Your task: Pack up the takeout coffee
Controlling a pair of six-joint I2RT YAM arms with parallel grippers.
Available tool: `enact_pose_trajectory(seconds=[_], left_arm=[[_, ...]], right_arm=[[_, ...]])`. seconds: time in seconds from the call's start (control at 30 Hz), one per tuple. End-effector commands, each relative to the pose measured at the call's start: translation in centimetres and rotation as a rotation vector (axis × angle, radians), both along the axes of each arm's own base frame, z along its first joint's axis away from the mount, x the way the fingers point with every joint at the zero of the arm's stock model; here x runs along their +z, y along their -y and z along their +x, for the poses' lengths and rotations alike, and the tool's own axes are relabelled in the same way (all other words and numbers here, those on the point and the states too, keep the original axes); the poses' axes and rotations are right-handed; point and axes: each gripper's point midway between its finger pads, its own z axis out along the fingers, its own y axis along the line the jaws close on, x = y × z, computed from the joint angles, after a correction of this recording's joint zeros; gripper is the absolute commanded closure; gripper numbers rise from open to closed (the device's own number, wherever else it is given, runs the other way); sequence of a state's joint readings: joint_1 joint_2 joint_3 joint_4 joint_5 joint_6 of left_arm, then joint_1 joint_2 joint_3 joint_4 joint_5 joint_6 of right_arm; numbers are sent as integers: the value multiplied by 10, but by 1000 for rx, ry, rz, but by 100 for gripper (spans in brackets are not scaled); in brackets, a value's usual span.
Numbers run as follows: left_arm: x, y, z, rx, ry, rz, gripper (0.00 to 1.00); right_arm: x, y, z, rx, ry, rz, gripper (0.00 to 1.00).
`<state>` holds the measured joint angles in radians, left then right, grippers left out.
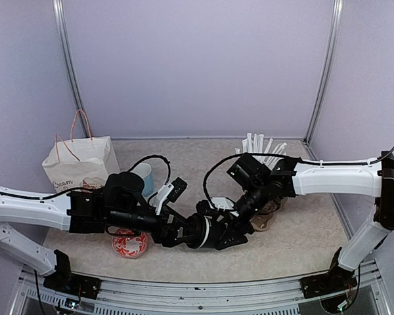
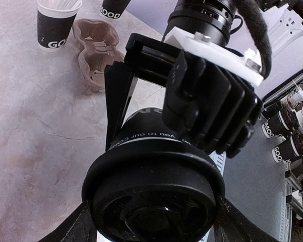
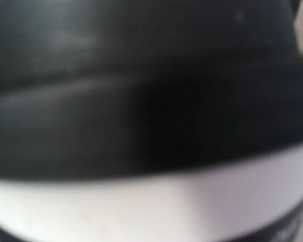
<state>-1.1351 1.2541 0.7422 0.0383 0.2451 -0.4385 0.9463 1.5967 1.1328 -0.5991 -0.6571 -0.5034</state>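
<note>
one takeout coffee [image 2: 151, 166], lidded, hangs just left of the single pulp carrier [image 2: 96, 55], and we read "you to our co" on it. left gripper [image 2: 151, 212] pinches its lid, right gripper [image 2: 161, 126] clamps its body, both spread wide. beyond the carrier, two more: straw cup [image 2: 55, 25] "go", plain cup [image 2: 113, 7] "ood".

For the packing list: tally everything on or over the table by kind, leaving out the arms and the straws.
Lidded black cup: 1
Other black cups: 2
Pulp cup carrier: 1
Paper bag: 1
Light blue mug: 1
Red patterned dish: 1
Total: 7
</note>
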Motion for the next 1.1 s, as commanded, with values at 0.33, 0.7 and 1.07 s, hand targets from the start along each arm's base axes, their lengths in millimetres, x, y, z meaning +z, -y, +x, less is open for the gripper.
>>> enact_pose_trajectory(seconds=[0.33,0.7,1.07], left_arm=[[9,-14,3,-18,40,249,32],[-32,-43,-3,-27,15,761,32],[-46,-23,-7,-129,76,907,25]], right_arm=[[14,26,19,-75,56,-8,1],[39,54,58,-251,39,63,0],[33,56,54,-251,10,72,1]])
